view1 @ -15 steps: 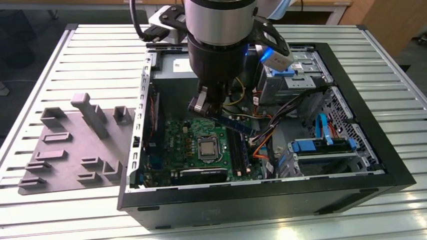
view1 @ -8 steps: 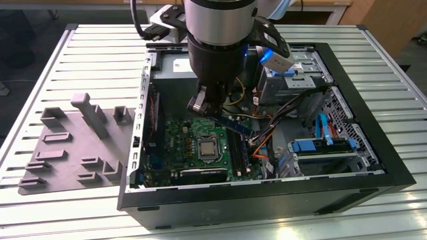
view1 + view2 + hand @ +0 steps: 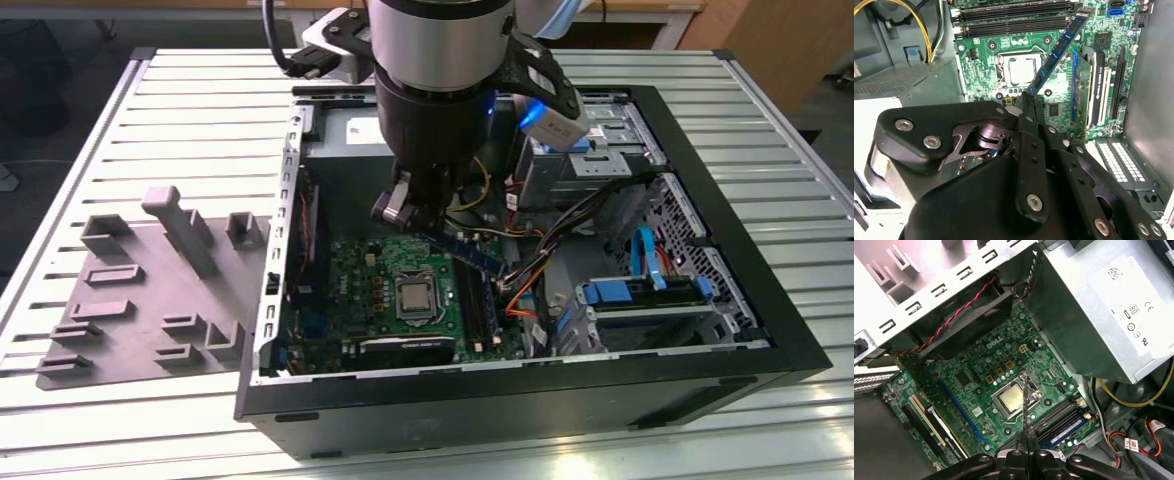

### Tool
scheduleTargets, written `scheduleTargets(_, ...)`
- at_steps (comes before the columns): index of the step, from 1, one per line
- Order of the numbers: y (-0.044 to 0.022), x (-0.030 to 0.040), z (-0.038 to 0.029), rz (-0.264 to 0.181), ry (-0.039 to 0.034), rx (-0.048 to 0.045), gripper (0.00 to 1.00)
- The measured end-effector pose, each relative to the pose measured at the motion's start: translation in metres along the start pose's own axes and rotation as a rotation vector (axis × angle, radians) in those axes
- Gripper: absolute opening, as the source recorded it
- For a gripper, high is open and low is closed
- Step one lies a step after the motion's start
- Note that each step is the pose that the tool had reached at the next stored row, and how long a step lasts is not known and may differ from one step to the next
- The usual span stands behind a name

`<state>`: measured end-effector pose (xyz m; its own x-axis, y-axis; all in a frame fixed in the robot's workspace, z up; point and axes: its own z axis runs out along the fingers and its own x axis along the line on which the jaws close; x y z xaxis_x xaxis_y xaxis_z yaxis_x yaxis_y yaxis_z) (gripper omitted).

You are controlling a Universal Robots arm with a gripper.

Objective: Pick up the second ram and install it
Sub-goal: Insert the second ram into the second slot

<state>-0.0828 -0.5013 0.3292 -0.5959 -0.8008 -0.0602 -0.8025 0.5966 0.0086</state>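
Gripper [image 3: 1027, 100] holds second ram [image 3: 1059, 47] tilted above motherboard [image 3: 985, 60]

I am holding the second ram [image 3: 1059, 50] by 1 end: a narrow blue stick with black chips, slanting above the green motherboard [image 3: 985, 50].

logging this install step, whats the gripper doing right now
gripper: closed, holding the second ram by one end, tilted over the motherboard
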Motion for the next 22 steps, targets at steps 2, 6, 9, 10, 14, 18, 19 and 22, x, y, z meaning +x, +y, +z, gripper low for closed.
scheduleTargets(2,0.0,0.0,0.0,0.01,-0.0001,0.0006,0.12)
scheduleTargets(6,0.0,0.0,0.0,0.031,-0.0002,0.0018,0.12)
scheduleTargets(9,0.0,0.0,0.0,0.046,-0.0005,0.0028,0.12)
scheduleTargets(10,0.0,0.0,0.0,0.052,-0.0005,0.0031,0.12)
scheduleTargets(14,0.0,0.0,0.0,0.074,-0.0007,0.0044,0.12)
scheduleTargets(18,0.0,0.0,0.0,0.096,-0.0008,0.0058,0.12)
scheduleTargets(19,0.0,0.0,0.0,0.101,-0.0009,0.0061,0.12)
scheduleTargets(22,0.0,0.0,0.0,0.119,-0.001,0.0072,0.12)
